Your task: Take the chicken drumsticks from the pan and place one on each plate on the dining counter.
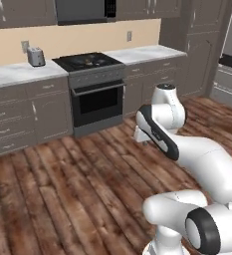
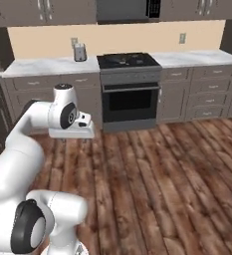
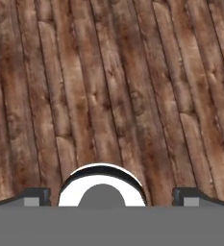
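Hanging released over the wooden floor (image 3: 108,86), the pincer (image 3: 111,196) holds nothing; the stove's (image 1: 90,62) contents are indistinct.

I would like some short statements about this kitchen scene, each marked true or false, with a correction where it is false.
1. The gripper points down at a wooden plank floor. True.
2. A toaster stands on the counter to the left of the stove. True.
3. The gripper is shut on a drumstick. False: its fingertips stand wide apart with nothing between them.
4. The robot stands right against the stove. False: a stretch of bare floor lies between the arm and the oven door.
5. Something round and dark sits on the stovetop; it may be the pan, but it is too small to tell what lies in it. True.
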{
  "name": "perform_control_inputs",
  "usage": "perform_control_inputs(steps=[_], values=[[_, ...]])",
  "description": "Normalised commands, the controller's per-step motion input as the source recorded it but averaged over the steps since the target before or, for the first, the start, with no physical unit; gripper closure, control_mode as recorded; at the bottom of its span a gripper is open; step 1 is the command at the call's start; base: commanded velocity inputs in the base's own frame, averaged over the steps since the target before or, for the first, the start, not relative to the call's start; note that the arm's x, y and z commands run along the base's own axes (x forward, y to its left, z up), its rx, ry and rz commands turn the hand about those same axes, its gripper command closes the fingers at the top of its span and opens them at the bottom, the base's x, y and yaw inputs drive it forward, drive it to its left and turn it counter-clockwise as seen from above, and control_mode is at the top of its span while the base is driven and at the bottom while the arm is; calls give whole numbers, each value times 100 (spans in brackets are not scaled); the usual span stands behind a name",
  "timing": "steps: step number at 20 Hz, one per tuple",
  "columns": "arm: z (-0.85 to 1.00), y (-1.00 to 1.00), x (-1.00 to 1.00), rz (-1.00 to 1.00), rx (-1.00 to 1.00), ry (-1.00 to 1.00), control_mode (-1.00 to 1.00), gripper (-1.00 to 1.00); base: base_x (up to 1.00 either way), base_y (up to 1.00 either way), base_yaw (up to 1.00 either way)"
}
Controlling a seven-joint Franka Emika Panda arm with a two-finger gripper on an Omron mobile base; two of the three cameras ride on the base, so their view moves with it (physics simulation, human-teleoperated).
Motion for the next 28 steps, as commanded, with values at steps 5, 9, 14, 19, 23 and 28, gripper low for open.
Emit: perform_control_inputs(steps=[5,9,14,19,23,28], values=[[0,0,0,0,0,0,100,-100,100,-22,3],[0,0,0,0,0,0,100,-100,100,-24,0],[0,0,0,0,0,0,100,-100,100,-27,0],[0,0,0,0,0,0,100,-100,100,-23,14],[0,0,0,0,0,0,100,-100,100,-21,18],[0,0,0,0,0,0,100,-100,100,-31,11]])
